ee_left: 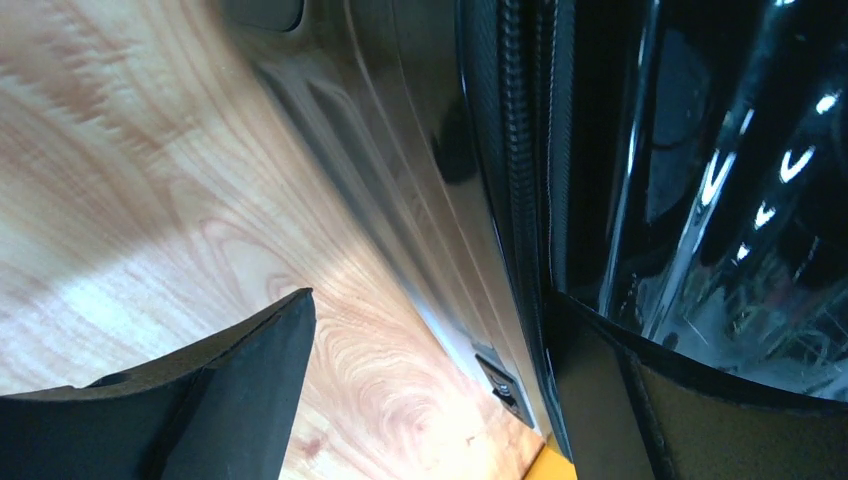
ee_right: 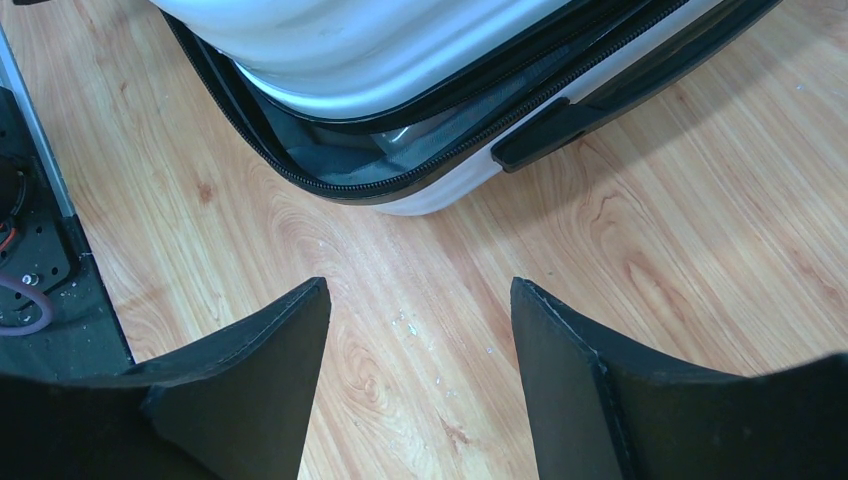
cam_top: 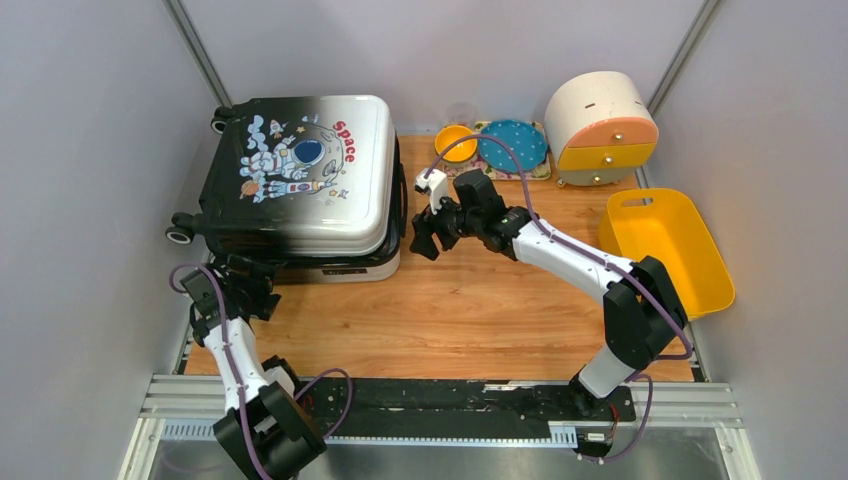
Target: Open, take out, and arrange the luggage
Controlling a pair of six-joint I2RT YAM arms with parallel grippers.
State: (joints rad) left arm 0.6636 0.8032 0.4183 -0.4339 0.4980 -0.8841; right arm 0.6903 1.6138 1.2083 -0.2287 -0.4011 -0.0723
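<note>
The luggage (cam_top: 310, 210) lies flat at the table's back left, astronaut side up, wheels to the left. Its zip is undone and the lid stands slightly ajar. The right wrist view shows the gap, the zip and dark lining at a corner (ee_right: 380, 50). My left gripper (cam_top: 250, 282) is open at the case's near-left edge. In the left wrist view (ee_left: 430, 300) one finger is over the wood and the other lies against the black glossy shell (ee_left: 700, 150). My right gripper (cam_top: 422, 240) is open and empty just right of the case, above bare wood (ee_right: 420, 290).
A yellow bin (cam_top: 665, 250) sits at the right edge. A round cream-and-orange drawer box (cam_top: 600, 125) stands at the back right. An orange bowl (cam_top: 455, 142) and a blue plate (cam_top: 512, 143) lie on a mat at the back.
</note>
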